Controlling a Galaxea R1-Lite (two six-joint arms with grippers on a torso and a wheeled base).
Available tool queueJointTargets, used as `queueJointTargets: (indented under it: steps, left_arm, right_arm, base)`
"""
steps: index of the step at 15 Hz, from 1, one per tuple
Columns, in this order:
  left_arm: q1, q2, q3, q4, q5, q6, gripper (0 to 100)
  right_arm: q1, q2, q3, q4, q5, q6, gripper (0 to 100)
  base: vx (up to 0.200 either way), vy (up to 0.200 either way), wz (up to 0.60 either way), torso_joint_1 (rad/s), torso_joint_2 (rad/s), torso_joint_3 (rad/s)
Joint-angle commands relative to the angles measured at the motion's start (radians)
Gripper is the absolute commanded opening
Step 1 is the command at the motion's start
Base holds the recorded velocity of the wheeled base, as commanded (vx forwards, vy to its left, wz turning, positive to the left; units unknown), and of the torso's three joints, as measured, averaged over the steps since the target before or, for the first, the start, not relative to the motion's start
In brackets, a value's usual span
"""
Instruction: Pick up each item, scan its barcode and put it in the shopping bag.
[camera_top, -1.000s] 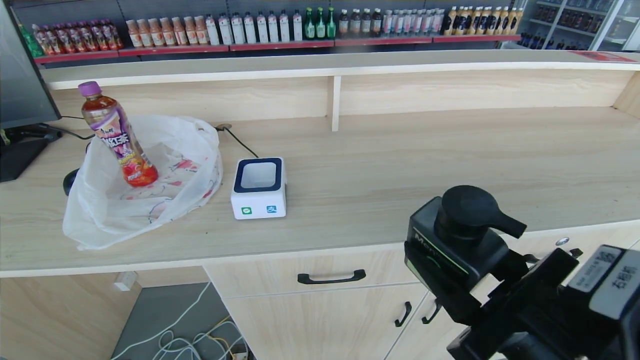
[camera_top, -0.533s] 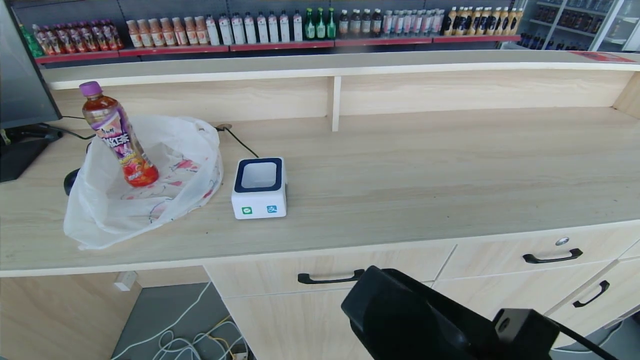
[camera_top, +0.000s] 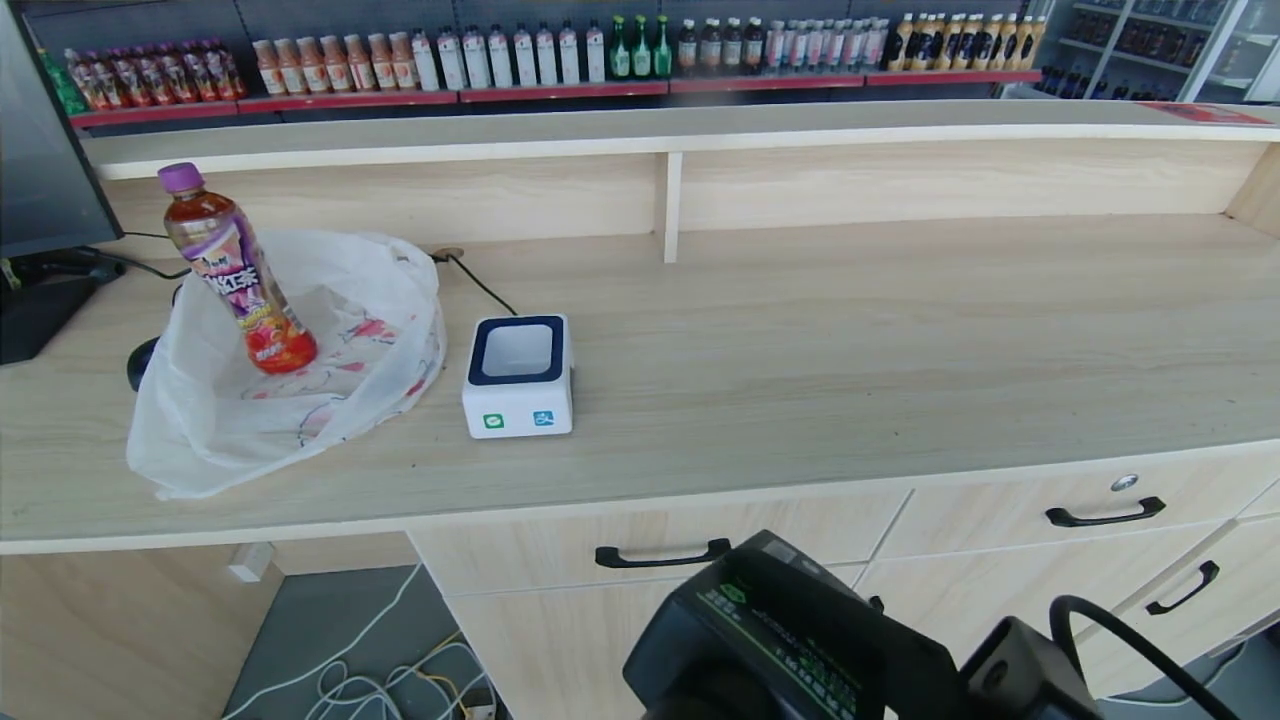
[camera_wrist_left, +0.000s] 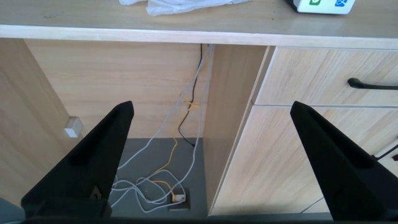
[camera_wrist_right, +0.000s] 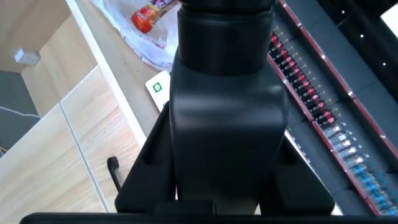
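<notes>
Black bottle (camera_top: 790, 630) sat clamped in the right gripper (camera_wrist_right: 224, 193), nearer than the scanner (camera_top: 518, 375) and to its right, below the tabletop (camera_top: 850, 340) edge. Just left of the scanner, a tea bottle (camera_top: 235, 270) stood in the white shopping bag (camera_top: 215, 420). The left gripper (camera_wrist_left: 211, 107) hung below the scanner, fingers wide apart.

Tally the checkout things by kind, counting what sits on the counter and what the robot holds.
tea bottle: 1
black pump bottle: 1
shopping bag: 1
scanner: 1
Total: 4
</notes>
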Motion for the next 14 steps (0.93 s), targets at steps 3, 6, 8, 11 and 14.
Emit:
queueJointTargets:
  steps: [3, 6, 8, 11, 14]
  left_arm:
    - [0.0, 0.0, 0.0, 0.0, 0.0, 0.0, 100]
    - [0.0, 0.0, 0.0, 0.0, 0.0, 0.0, 100]
    - [0.0, 0.0, 0.0, 0.0, 0.001, 0.0, 100]
    - [0.0, 0.0, 0.0, 0.0, 0.0, 0.0, 100]
    - [0.0, 0.0, 0.0, 0.0, 0.0, 0.0, 100]
  right_arm:
    - [-0.007, 0.012, -0.024, -0.008, -0.001, -0.199, 0]
    - [-0.009, 0.01, -0.024, -0.01, -0.003, -0.311, 0]
    - [-0.012, 0.01, -0.024, -0.01, -0.004, -0.339, 0]
    - [-0.015, -0.019, -0.038, -0.01, -0.003, -0.563, 0]
    - [0.014, -0.031, -0.042, -0.01, -0.004, -0.641, 0]
  base:
    - [0.0, 0.0, 0.0, 0.0, 0.0, 0.0]
    - [0.0, 0.0, 0.0, 0.0, 0.0, 0.0]
    - [0.0, 0.0, 0.0, 0.0, 0.0, 0.0]
    - [0.0, 0.0, 0.0, 0.0, 0.0, 0.0]
    - [0.0, 0.0, 0.0, 0.0, 0.0, 0.0]
